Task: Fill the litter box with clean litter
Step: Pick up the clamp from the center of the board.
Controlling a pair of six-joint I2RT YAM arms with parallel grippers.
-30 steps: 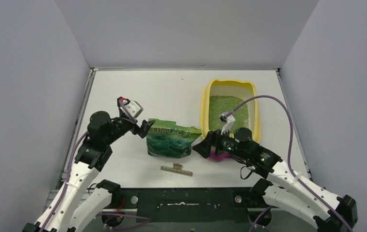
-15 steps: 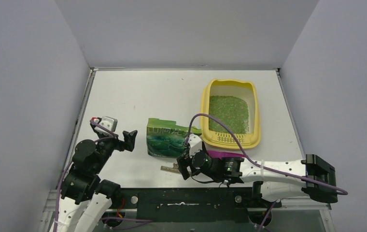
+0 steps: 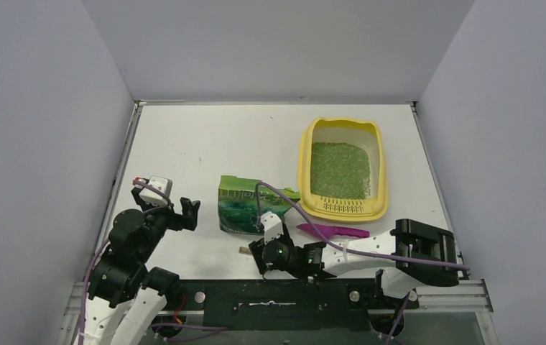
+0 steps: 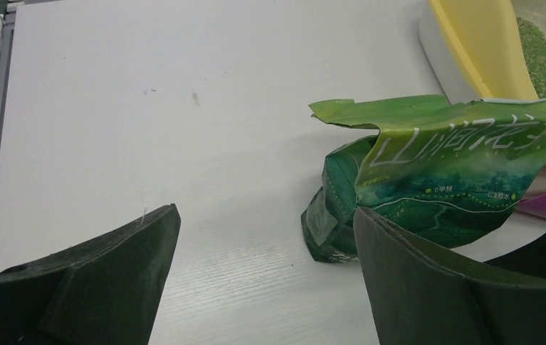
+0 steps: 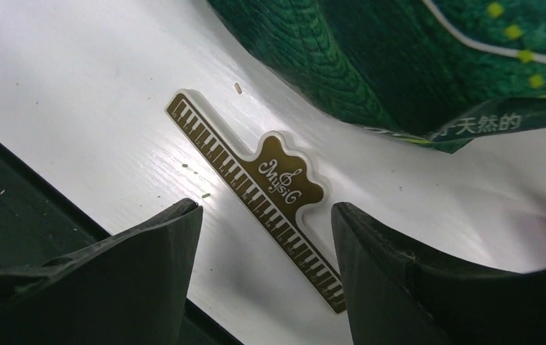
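Hovers with right jaws part-open and empty over a gold keyboard-patterned clip (image 5: 284,180) on the counter (image 3: 205,136), just beside the green bag (image 4: 435,180). Holds left jaws wide, gripping nothing, left of the bag. Farther right: magenta scoop (image 3: 335,231), then litter box (image 3: 342,214), clean litter (image 3: 338,169) covering its floor.

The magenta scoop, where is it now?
Top view: the magenta scoop lies beside the near rim of the litter box, right of the green bag.
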